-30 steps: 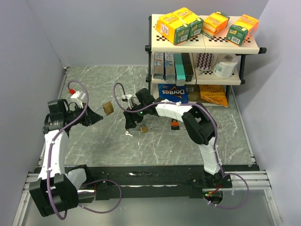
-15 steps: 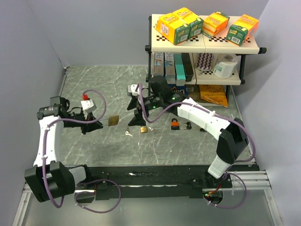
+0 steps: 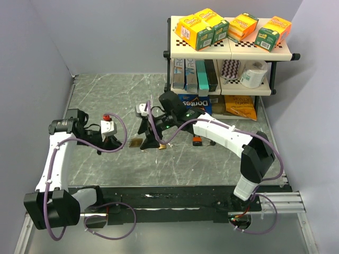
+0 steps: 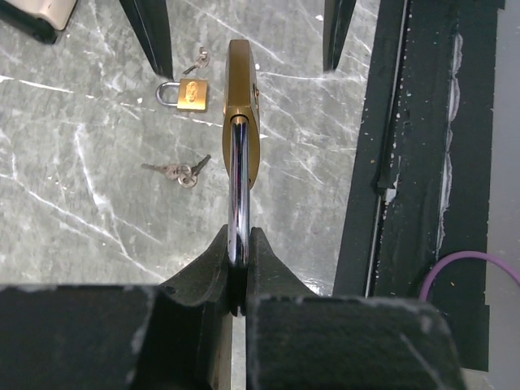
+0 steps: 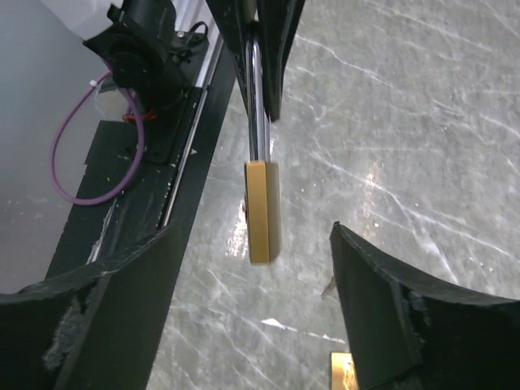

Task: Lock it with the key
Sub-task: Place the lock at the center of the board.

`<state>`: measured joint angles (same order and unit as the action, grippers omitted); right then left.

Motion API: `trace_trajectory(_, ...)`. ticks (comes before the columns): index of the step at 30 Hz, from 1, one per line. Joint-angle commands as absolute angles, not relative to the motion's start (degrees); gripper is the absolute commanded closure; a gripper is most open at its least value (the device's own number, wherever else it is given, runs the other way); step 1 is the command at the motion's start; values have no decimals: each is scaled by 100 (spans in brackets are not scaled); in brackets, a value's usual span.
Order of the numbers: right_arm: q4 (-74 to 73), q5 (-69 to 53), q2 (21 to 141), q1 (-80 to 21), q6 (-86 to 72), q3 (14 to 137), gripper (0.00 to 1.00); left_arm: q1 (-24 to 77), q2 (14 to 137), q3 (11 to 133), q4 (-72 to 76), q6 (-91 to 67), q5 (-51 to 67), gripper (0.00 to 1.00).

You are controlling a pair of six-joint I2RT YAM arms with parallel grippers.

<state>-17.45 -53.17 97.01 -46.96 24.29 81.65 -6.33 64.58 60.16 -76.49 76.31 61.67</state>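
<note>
My left gripper [image 3: 122,142] [image 4: 238,244] is shut on the steel shackle of a brass padlock [image 3: 136,142] [image 4: 241,106] and holds it out sideways well above the table. My right gripper [image 3: 148,138] [image 5: 254,236] is open, and the padlock body [image 5: 262,211] hangs between its two fingers without touching them. A small brass padlock [image 4: 185,93] [image 3: 161,146] lies on the table beyond. A bunch of keys [image 4: 179,171] lies loose beside it. An orange and black padlock [image 3: 196,140] lies further right.
A shelf rack [image 3: 229,50] with boxes, a chips bag and a paper roll stands at the back right. The black base rail [image 4: 422,162] runs along the table's near edge, close to the held padlock. Grey walls close in the left and right sides.
My left gripper has swung right and nearer with the brass padlock. My right gripper has moved up, so its open fingers now flank the padlock.
</note>
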Motion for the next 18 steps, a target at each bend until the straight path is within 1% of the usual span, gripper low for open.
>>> trace_trajectory(1,-1319,-5239,9817,-4816,2382,8244,22,-545,6302,6346,-7682,7709,6864,99)
trace_trajectory(3,-1283,-5116,9861,-4886,2399,8262,28,-519,6319,6337,-7647,7550,6943,99)
trace_trajectory(8,-1292,-4966,9923,-4966,2513,8253,39,-501,6346,6337,-7647,7366,7031,99)
trace_trajectory(13,-1389,-4852,9984,-5001,2619,8235,40,-501,6398,6398,-7559,7225,6996,99)
trace_trajectory(14,-1380,-4843,9984,-5001,2610,8227,44,-510,6390,6398,-7550,7207,6996,99)
trace_trajectory(16,-1336,-4851,9976,-4992,2593,8218,56,-510,6407,6398,-7489,7111,7031,99)
trace_trajectory(17,-1327,-4860,9967,-4992,2601,8218,70,-501,6399,6398,-7453,7032,7031,96)
trace_trajectory(18,-1292,-4860,9932,-4992,2593,8218,78,-501,6416,6390,-7331,6918,7040,87)
